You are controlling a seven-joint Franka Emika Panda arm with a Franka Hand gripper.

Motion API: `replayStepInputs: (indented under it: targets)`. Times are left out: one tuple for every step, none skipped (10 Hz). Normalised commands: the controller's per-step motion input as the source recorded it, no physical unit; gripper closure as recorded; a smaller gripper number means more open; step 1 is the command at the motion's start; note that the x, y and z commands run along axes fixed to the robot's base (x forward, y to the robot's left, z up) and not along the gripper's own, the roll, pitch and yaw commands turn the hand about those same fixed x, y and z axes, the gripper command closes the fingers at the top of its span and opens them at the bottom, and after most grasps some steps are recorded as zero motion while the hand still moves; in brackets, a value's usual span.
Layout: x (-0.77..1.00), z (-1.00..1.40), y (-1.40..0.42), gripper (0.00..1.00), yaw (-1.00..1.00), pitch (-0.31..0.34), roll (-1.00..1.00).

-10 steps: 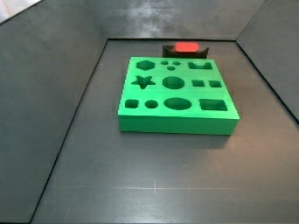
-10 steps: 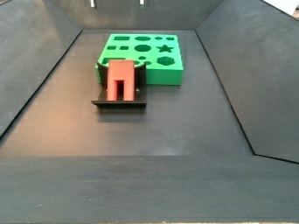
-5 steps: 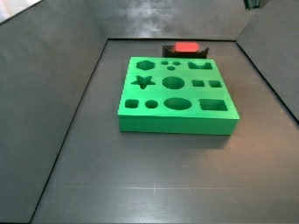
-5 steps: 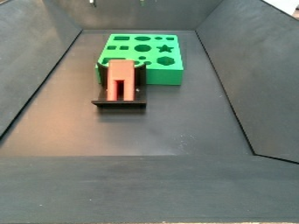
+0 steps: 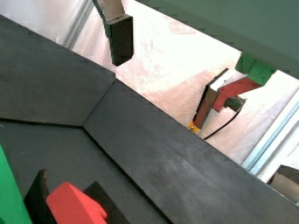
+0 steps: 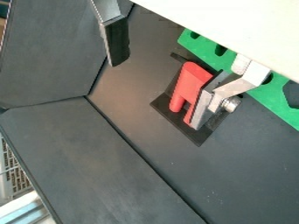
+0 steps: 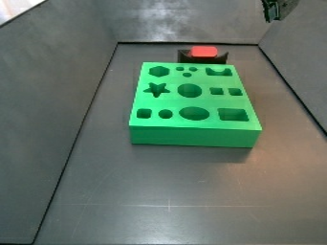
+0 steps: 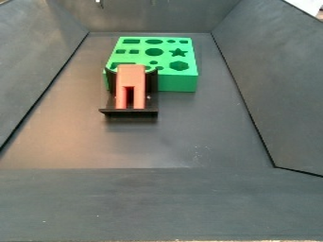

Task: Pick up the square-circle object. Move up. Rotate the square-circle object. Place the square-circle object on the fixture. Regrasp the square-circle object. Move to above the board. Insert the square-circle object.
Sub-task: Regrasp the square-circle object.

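Hand [image 6: 163, 66] spread, empty, high at the side view's upper right. Small red plastic square-circle object [image 8: 130, 87] lies on the dark notched fixture [image 8: 130, 111], beside the green slab board [image 8: 157, 59]. Risk: off-centre descent clips the fixture or nudges the block askew.

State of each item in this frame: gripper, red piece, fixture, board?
gripper: open, empty, raised well above the floor.
square-circle object: lying on the fixture, not held.
fixture: on the floor beside the board, carrying the red piece.
board: flat on the floor, all visible holes empty.
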Motion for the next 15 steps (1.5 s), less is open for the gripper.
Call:
replayStepInputs:
  targets:
    - [0.04,-1.0,0.07,0.0,0.2,0.023,0.15]
    - [0.05,-1.0,0.07,0.0,0.18,-0.015,0.14]
    - [0.06,-1.0,0.06,0.0,0.15,-0.047,0.12]
    - [0.07,-1.0,0.06,0.0,0.13,-0.072,0.1]
    - [0.08,-1.0,0.05,0.0,0.09,-0.099,0.08]
    - [0.09,-1.0,0.05,0.0,0.06,-0.107,0.07]
    - [0.1,-1.0,0.04,0.0,0.04,-0.108,0.07]
    - [0.11,-1.0,0.04,0.0,0.0,-0.096,0.07]
    - [0.11,-1.0,0.03,0.0,-0.01,-0.086,0.07]
    - [0.11,-0.93,0.02,0.0,-0.03,-0.065,0.07]
    - [0.1,-0.72,0.01,0.0,-0.03,-0.039,0.07]
    - [0.08,-0.58,0.01,0.0,-0.03,-0.022,0.07]
    - [0.08,-0.43,0.01,0.0,-0.03,-0.009,0.06]
    - [0.06,-0.3,0.01,0.0,-0.03,0.005,0.07]
    - [0.03,-0.24,0.01,0.0,-0.04,0.004,0.08]
